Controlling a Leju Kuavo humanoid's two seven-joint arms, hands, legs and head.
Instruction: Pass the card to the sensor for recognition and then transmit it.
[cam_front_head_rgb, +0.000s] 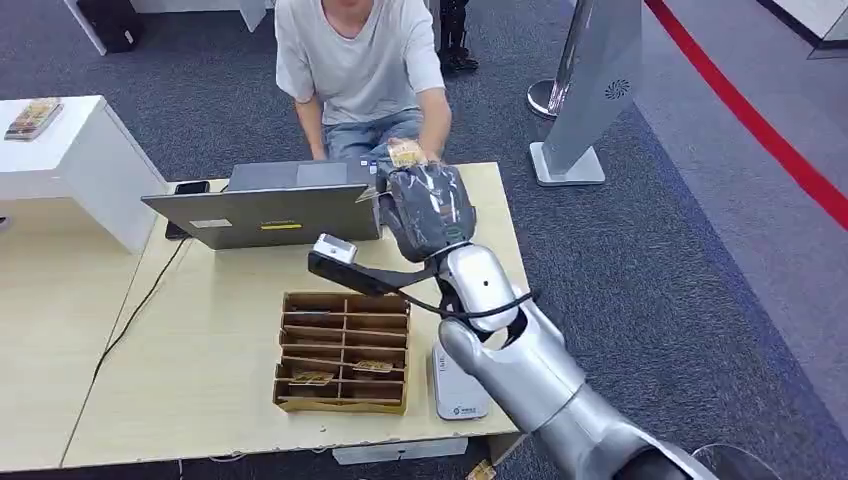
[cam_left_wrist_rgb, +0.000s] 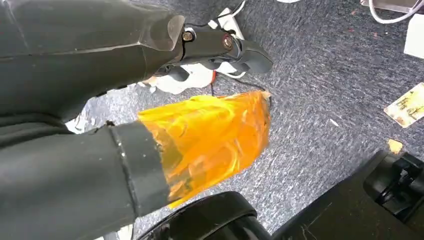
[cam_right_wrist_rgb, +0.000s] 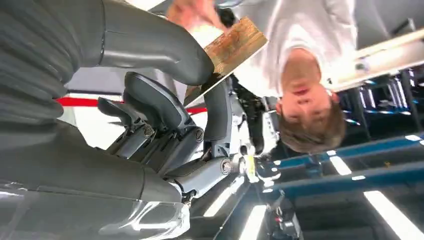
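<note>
The right hand (cam_front_head_rgb: 428, 205) pinches the card (cam_front_head_rgb: 404, 153) by one edge over the desk's (cam_front_head_rgb: 200, 360) far edge, where a person's hand (cam_front_head_rgb: 428, 152) meets it. The card looks thin, light, stiff and slippery, so it is best held by its free edge. The left hand (cam_left_wrist_rgb: 215, 47) hangs empty, fingers open.

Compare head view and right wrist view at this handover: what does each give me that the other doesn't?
Head view alone: the table, the laptop, the compartment box with cards left in it, and the white sensor beside the box. Right wrist view alone: the thumb pressing the card against the fingers, seen close, and the person's hand blurred at the card's far end. Both: the right hand holding the card out to the seated person.
</note>
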